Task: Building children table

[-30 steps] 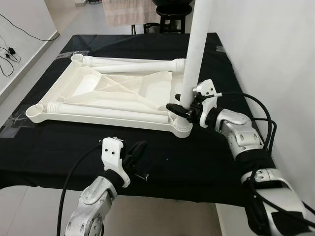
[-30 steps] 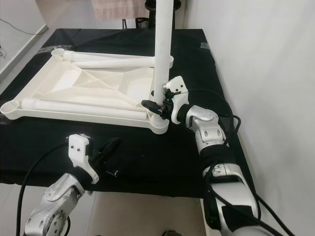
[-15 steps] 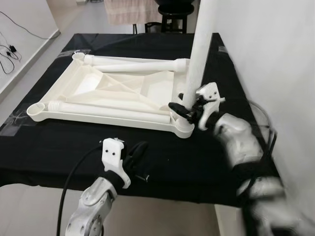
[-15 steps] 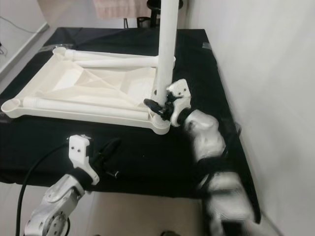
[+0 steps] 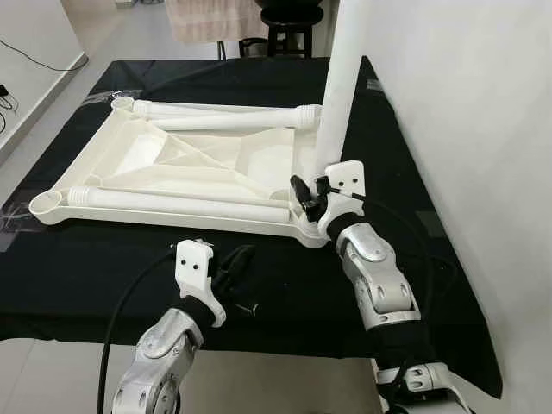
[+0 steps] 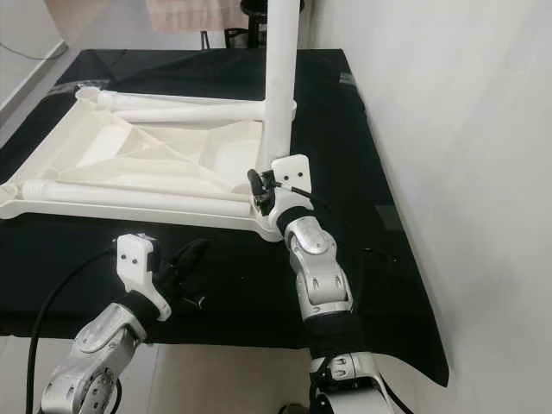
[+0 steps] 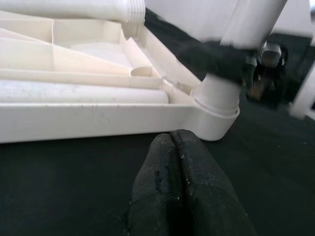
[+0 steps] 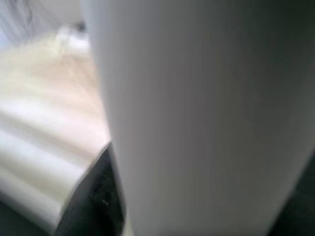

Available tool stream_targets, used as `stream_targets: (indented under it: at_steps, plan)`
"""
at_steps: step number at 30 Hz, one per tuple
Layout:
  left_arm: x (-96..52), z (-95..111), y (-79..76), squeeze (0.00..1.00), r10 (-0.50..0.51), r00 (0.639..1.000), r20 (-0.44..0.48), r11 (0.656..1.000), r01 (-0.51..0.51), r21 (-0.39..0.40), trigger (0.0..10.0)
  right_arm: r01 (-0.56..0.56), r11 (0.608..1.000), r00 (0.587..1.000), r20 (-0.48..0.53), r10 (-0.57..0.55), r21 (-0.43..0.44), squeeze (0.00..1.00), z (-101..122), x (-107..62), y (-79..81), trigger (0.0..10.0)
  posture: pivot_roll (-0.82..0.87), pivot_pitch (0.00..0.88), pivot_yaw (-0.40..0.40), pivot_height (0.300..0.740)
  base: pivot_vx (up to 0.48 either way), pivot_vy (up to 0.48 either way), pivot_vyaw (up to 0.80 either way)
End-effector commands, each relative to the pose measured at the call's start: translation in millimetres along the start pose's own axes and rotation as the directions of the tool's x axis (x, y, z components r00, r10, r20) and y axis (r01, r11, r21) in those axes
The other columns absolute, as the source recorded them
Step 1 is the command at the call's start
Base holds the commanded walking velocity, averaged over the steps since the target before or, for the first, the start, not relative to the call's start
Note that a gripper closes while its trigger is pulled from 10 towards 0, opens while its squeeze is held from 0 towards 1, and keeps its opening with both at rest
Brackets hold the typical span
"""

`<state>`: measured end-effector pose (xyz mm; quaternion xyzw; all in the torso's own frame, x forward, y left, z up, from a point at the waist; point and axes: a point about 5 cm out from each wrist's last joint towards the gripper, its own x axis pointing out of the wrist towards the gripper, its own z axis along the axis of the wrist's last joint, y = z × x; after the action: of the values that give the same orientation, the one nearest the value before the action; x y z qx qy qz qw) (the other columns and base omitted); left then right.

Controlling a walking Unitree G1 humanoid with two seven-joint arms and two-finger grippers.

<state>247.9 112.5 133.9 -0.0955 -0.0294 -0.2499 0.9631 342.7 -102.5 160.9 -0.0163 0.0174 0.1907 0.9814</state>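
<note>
A white children's tabletop lies upside down on a black-covered surface. One white leg stands upright in its near right corner socket. My right gripper is shut on the base of this leg, its black fingers wrapped around it just above the socket. Three more legs lie flat inside the tabletop, two along the back and one along the front. My left gripper is shut on nothing, its fingertips low over the cloth just in front of the tabletop's near rim.
A white wall runs close along the right side of the surface. A dark stool and a hanging towel stand behind it. The near edge of the cloth drops off to the tiled floor.
My right forearm has swung from the right side of the leg round to its front, still holding the base. The leg stands at about the same tilt as before. The left arm has hardly moved.
</note>
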Motion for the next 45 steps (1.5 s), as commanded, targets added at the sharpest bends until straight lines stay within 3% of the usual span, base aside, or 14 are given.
stream_targets:
  at_steps: [1, 2, 6, 9, 10, 16, 17, 19, 30, 33, 34, 35, 38, 45]
  plan:
    - [-0.9, -2, 0.3, 0.00, -0.001, 1.000, -0.017, 1.000, 0.001, -0.004, 10.0, -0.111, 0.994, 0.994, 0.018, 0.111, 0.015, 0.43, 7, 4.8, 7.2, 10.0, 0.04, 0.151, 0.004, 0.740, 0.000, 0.000, 0.00]
    - [-0.3, -2, -0.2, 0.00, -0.006, 1.000, -0.019, 1.000, 0.006, -0.007, 10.0, -0.253, 0.967, 0.966, 0.053, 0.252, 0.021, 0.00, 19, 10.4, -2.3, 10.0, 0.05, 0.149, 0.009, 0.740, 0.000, 0.000, 0.00]
    - [0.3, -3, -1.5, 0.00, -0.009, 1.000, -0.019, 1.000, 0.009, -0.008, 10.0, -0.341, 0.940, 0.937, 0.075, 0.341, -0.017, 0.00, 30, 12.6, -13.0, 10.0, 0.06, 0.148, 0.003, 0.740, 0.000, 0.000, 0.00]
    - [0.8, -3, -2.2, 0.00, -0.009, 1.000, -0.019, 1.000, 0.009, -0.008, 10.0, -0.481, 0.872, 0.873, 0.040, 0.486, -0.091, 0.00, 37, 12.6, -17.9, 10.0, 0.07, 0.145, -0.002, 0.740, 0.000, 0.000, 0.00]
    - [1.0, -3, -2.4, 0.00, -0.008, 1.000, -0.018, 1.000, 0.008, -0.008, 10.0, -0.588, 0.797, 0.806, -0.013, 0.592, -0.139, 0.00, 38, 11.0, -19.2, 10.0, 0.06, 0.143, -0.003, 0.740, 0.000, 0.000, 0.00]
    - [1.1, -3, -2.9, 0.00, -0.008, 1.000, -0.018, 1.000, 0.008, -0.007, 10.0, -0.678, 0.728, 0.734, -0.043, 0.677, -0.098, 0.00, 42, 15.2, -23.6, 10.0, 0.07, 0.143, -0.004, 0.740, 0.000, 0.000, 0.00]
    - [0.9, -3, -3.4, 0.00, -0.008, 1.000, -0.018, 1.000, 0.008, -0.007, 10.0, -0.714, 0.698, 0.700, -0.053, 0.712, -0.049, 0.00, 40, 16.5, -25.0, 0.0, 0.08, 0.146, -0.013, 0.740, 0.000, 0.000, 0.00]
    - [0.9, -3, -3.7, 0.00, -0.008, 1.000, -0.018, 1.000, 0.008, -0.007, 10.0, -0.720, 0.693, 0.694, -0.057, 0.718, -0.036, 0.00, 39, 17.2, -25.7, 0.0, 0.08, 0.147, -0.016, 0.740, 0.000, 0.000, 0.00]
    - [-0.2, -3, -4.0, 0.00, -0.005, 1.000, -0.016, 1.000, 0.005, -0.006, 10.0, -0.657, 0.754, 0.754, -0.044, 0.656, -0.013, 0.00, 24, 14.3, -38.3, 0.0, 0.08, 0.150, -0.022, 0.740, 0.000, 0.000, 0.00]
    - [-1.0, -3, -3.6, 0.00, -0.006, 1.000, -0.017, 1.000, 0.006, -0.006, 10.0, -0.562, 0.827, 0.825, -0.075, 0.560, -0.020, 0.00, 10, 5.3, -46.5, 0.0, 0.08, 0.157, -0.017, 0.740, 0.000, 0.000, 0.00]
    - [-1.6, -3, -3.1, 0.00, -0.007, 1.000, -0.018, 1.000, 0.007, -0.006, 10.0, -0.474, 0.880, 0.876, -0.113, 0.468, -0.037, 0.00, -2, -0.9, -51.9, 0.0, 0.08, 0.157, -0.017, 0.740, 0.000, 0.000, 0.00]
    - [-2.3, -3, -1.1, 0.00, -0.006, 1.000, -0.020, 1.000, 0.006, -0.004, 10.0, -0.058, 0.996, 0.988, -0.145, 0.049, -0.063, 0.00, -13, -1.7, -58.1, 0.0, 0.08, 0.161, -0.006, 0.740, 0.000, 0.000, 0.00]
    - [-4.2, -2, 2.9, 0.00, -0.005, 1.000, -0.026, 1.000, 0.005, 0.000, 10.0, 0.107, 0.991, 0.976, -0.197, -0.089, 0.079, 0.00, -34, -36.4, -8.5, 0.0, 0.08, 0.164, 0.010, 0.740, 0.000, 0.000, 0.00]
    - [-3.0, -5, 3.5, 0.00, -0.010, 0.999, -0.037, 1.000, 0.010, 0.002, 10.0, 0.056, 0.998, 0.988, -0.144, -0.060, -0.034, 0.00, -28, -16.3, 4.0, 0.0, 0.10, 0.125, -0.013, 0.740, 0.000, 0.000, 0.00]
